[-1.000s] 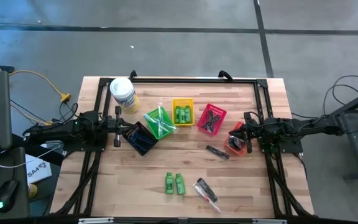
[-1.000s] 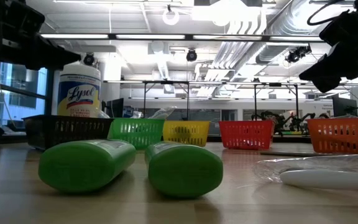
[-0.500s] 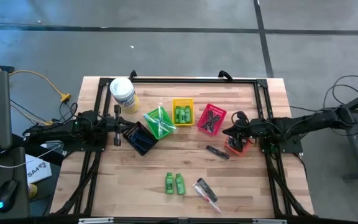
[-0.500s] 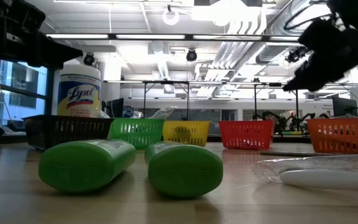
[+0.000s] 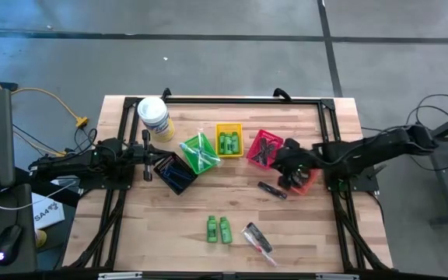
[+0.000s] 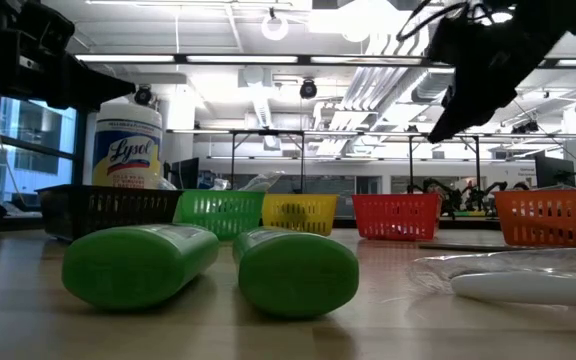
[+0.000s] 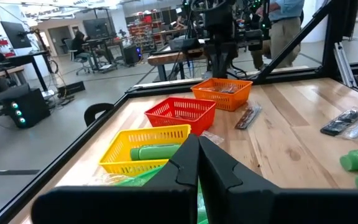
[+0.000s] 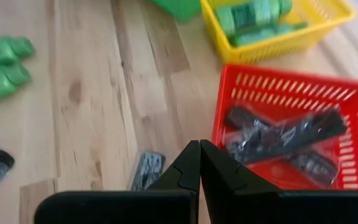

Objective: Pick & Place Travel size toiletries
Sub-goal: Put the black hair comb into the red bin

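Right gripper point(image 5: 285, 159), closed and empty, reaches inward over the table; left gripper point(image 5: 148, 155) waits closed.

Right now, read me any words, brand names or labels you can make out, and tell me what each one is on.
"Lysol": yellow label of the big white tub behind the black basket.
Smaller print under that brand name: too small to read.
White box on the floor beside the table: dark print, too blurred to read.
Green bottles: no readable text.
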You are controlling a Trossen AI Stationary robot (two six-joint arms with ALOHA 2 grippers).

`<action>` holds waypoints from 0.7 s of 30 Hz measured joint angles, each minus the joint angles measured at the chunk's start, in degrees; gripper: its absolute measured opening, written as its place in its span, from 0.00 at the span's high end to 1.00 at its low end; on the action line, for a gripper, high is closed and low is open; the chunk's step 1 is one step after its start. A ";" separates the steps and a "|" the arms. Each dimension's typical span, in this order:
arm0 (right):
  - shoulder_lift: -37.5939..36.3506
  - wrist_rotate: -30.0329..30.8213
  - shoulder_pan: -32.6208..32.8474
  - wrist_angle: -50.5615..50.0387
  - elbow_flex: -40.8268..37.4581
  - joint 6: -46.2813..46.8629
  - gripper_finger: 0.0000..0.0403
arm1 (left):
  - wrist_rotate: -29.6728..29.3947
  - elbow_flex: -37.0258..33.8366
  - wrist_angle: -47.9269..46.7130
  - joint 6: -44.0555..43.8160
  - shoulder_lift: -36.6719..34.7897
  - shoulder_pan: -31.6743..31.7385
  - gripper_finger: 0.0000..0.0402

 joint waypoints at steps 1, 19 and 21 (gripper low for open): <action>1.75 -0.17 0.29 -1.57 1.40 0.58 0.99 | 0.00 0.00 -0.02 0.01 0.00 0.00 1.00; 19.50 -7.66 7.12 -6.39 10.62 5.57 0.44 | -0.07 0.00 -1.31 0.15 0.02 0.00 1.00; 21.13 -7.64 7.12 -6.31 10.62 6.45 0.43 | -0.09 0.00 -1.29 0.17 0.02 0.00 1.00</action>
